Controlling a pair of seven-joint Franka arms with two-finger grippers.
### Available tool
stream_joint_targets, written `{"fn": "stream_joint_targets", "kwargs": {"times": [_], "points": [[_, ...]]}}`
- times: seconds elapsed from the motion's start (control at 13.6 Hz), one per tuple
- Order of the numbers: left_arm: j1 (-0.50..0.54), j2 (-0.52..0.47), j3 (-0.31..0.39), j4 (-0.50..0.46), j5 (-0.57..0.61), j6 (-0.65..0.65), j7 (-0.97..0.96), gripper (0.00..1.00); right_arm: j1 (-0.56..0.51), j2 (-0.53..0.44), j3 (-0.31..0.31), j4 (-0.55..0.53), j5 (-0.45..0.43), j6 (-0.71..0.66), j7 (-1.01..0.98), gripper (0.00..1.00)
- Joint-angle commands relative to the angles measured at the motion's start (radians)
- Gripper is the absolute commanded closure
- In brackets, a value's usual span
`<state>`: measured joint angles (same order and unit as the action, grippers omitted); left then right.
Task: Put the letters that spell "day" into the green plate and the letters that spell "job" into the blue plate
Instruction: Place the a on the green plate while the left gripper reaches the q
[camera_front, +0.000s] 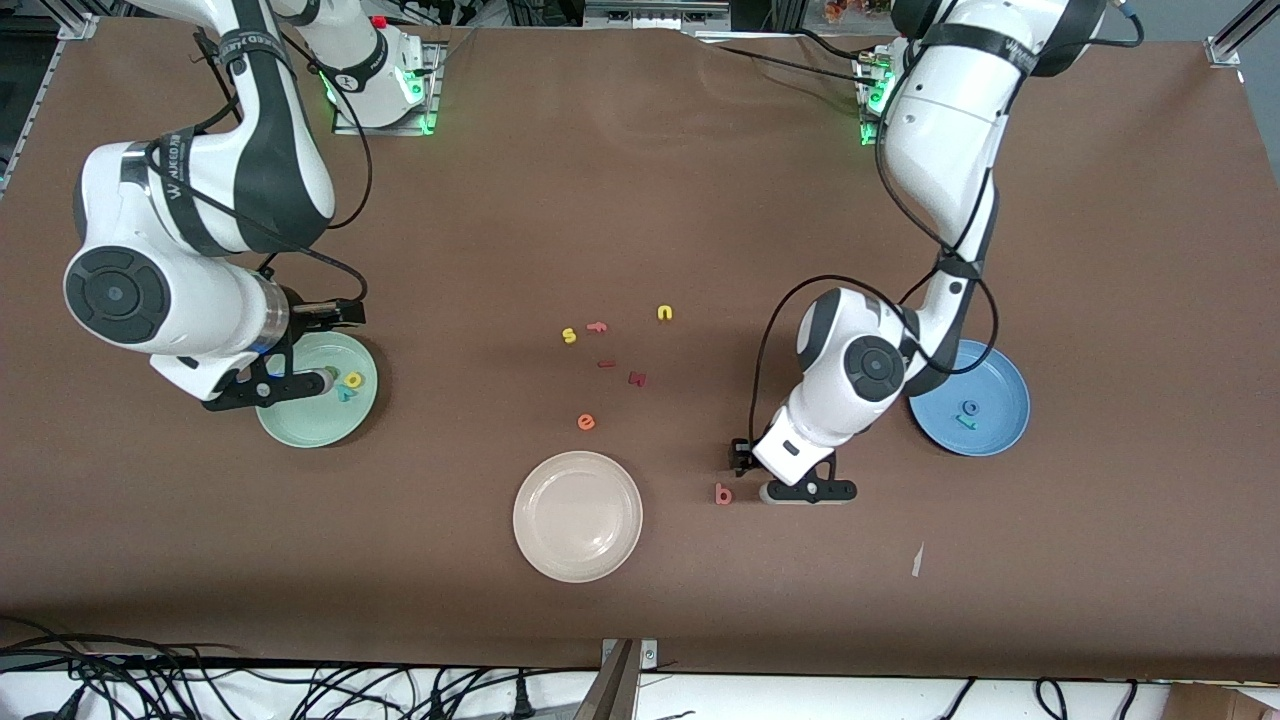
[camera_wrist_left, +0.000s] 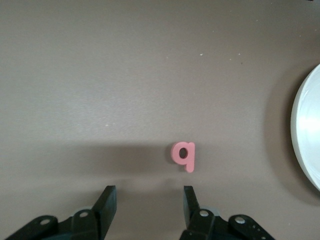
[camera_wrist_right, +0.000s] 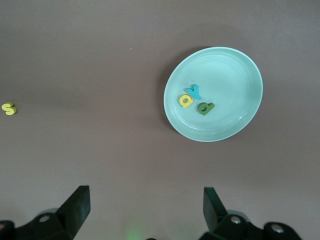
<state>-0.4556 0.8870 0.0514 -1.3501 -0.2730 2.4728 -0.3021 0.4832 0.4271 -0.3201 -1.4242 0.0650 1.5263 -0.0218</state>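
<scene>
Left wrist view: salmon "b" (camera_wrist_left: 184, 156) flat on bench, bare, just ahead of left pincer (camera_wrist_left: 149, 204), off toward one finger; jaws spread, empty. Step in hand, prob.: last "job" pickup. Next: centre over it, drop, pinch, carry to blue plate (camera_front: 1005, 432). Right pincer (camera_wrist_right: 145, 207) spread wide, empty, waits above green plate (camera_wrist_right: 245, 75), "day" letters inside.

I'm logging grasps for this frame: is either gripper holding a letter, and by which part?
Nothing is held. The left gripper is open over the table by the salmon "b", not touching it. The right gripper is open near the green plate.
</scene>
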Motion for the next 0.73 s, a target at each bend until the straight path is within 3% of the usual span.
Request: {"fn": "stream_joint_targets", "kwargs": {"times": [0.0,0.22,0.66], "points": [[-0.012,0.052,0.013,0.097,-0.025,0.030,-0.005,0.39,0.000,-0.002,-0.002,0.022,0.002,-0.021,-0.015,0.00],[-0.054,0.128,0.019,0.160,-0.023,0.107,-0.006,0.39,0.030,-0.002,0.000,0.040,-0.001,-0.023,-0.015,0.00],[-0.086,0.155,0.028,0.141,-0.012,0.159,0.001,0.38,0.041,-0.004,-0.002,0.042,-0.001,-0.025,-0.015,0.00]]}}
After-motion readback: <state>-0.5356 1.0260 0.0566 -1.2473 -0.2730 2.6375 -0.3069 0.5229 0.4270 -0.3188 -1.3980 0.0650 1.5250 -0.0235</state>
